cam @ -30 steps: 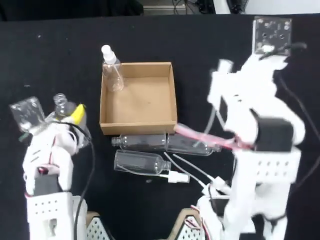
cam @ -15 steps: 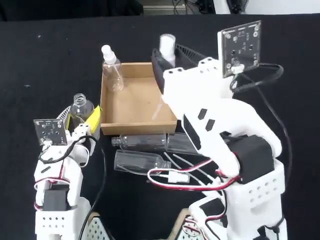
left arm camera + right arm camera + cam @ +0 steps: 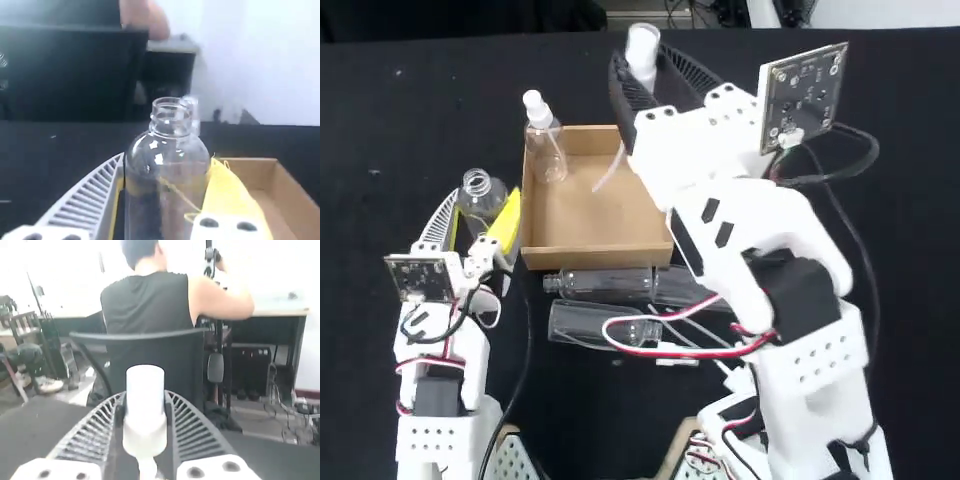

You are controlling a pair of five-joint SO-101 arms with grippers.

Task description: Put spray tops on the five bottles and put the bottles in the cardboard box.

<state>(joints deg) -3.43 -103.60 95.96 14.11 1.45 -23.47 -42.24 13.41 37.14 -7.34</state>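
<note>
High view: the right gripper (image 3: 642, 72) clamps a spray top (image 3: 642, 45) over the far edge of the cardboard box (image 3: 595, 250); 3 bottles (image 3: 610, 284) lie on the table (image 3: 420, 100) before it. Left wrist view: the left gripper (image 3: 167, 162) grips an upright, uncapped bottle (image 3: 167, 145) beside the box.

Left arm (image 3: 435, 370) and right arm (image 3: 760, 250): white plastic shells, black servo blocks, perforated bases. Left gripper (image 3: 482, 205): one yellow finger, one pale ribbed finger. Right gripper (image 3: 645, 65): two dark ribbed fingers. Each wrist carries a square camera board (image 3: 803, 95). Red-and-white cable (image 3: 650, 325) and black cable (image 3: 840, 160) run exposed.
</note>
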